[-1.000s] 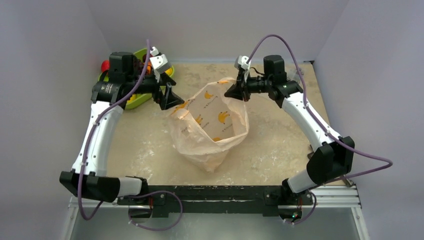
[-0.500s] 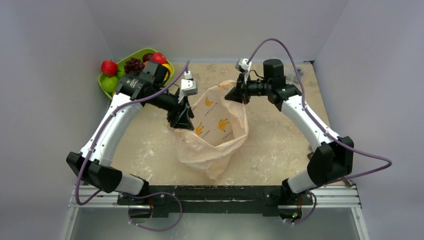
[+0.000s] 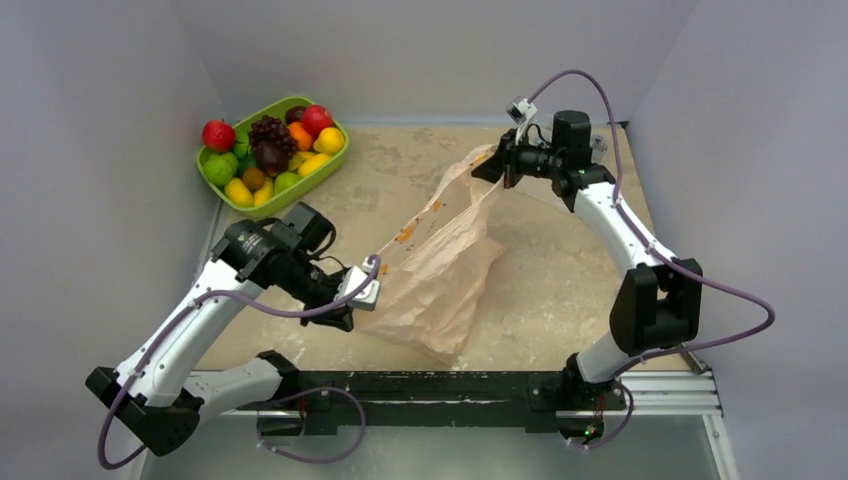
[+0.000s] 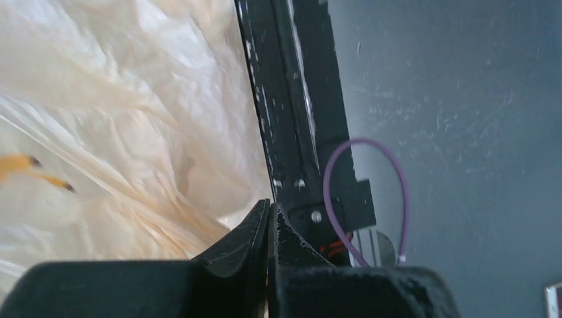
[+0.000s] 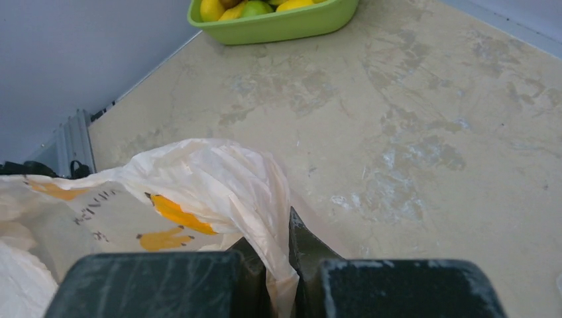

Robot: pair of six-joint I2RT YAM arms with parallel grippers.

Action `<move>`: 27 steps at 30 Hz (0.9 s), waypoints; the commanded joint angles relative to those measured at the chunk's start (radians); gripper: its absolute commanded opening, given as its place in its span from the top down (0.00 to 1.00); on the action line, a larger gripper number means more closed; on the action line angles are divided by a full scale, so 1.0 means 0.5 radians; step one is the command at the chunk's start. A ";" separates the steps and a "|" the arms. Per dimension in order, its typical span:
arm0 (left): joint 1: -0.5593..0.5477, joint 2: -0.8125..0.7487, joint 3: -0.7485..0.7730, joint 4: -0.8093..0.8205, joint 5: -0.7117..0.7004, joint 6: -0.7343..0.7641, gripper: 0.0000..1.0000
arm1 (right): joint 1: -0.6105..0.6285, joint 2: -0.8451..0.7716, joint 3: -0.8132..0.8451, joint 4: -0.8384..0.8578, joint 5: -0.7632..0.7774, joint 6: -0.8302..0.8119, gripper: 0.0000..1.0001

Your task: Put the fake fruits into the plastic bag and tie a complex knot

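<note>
Mottled beige desk [image 3: 570, 250], grey walls around. Between both hands, plastic bag [image 3: 445, 280] stretched taut, held up above desk. At far end, right hand [image 3: 497, 165] closed, pinching bag rim. At near end, left hand [image 3: 345, 318] closed on bag rim, fingers pressed together. Well beyond left hand, fake fruits [image 3: 272, 155] heaped in green tray [image 3: 318, 180], none in bag visible.

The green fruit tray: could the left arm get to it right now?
Probably not yet. Nothing stands between the left gripper and the tray, but its jaws are shut on the plastic bag, stretched taut to the right gripper; it must let go first.
</note>
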 commanded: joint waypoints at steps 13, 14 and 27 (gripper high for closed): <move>0.499 -0.162 0.376 1.162 -0.231 -1.524 0.21 | 0.138 -0.185 0.012 0.695 0.087 0.715 1.00; 0.508 -0.153 0.343 1.260 -0.396 -1.617 0.15 | 0.147 -0.187 0.011 0.706 0.094 0.725 1.00; 0.438 0.079 -0.267 1.665 -0.204 -2.207 0.00 | 0.188 -0.387 -0.149 0.683 0.228 0.650 1.00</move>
